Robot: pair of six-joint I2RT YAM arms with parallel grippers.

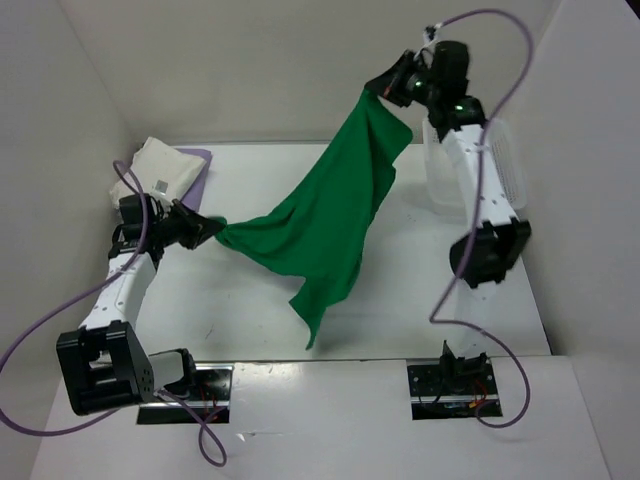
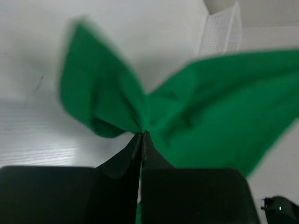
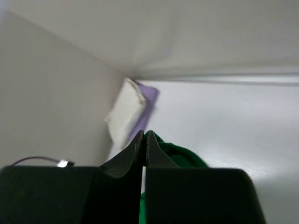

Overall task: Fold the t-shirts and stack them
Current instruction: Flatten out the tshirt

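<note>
Left gripper point(image 2: 142, 133) closed on one end of green t-shirt point(image 1: 320, 225), held low over surface point(image 1: 440, 310). Other end pinched by right gripper point(image 1: 388, 92), held up high. Shirt stretched in air, likely to be laid flat. Cream t-shirt point(image 1: 160, 170) piled on lavender t-shirt point(image 1: 200, 160), back left.

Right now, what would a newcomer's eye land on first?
The green t-shirt hangs stretched over mid-table, pinched by the left hand low on the left and the right hand raised at the far right. In the far-left corner a cream t-shirt lies on a lavender t-shirt.
</note>
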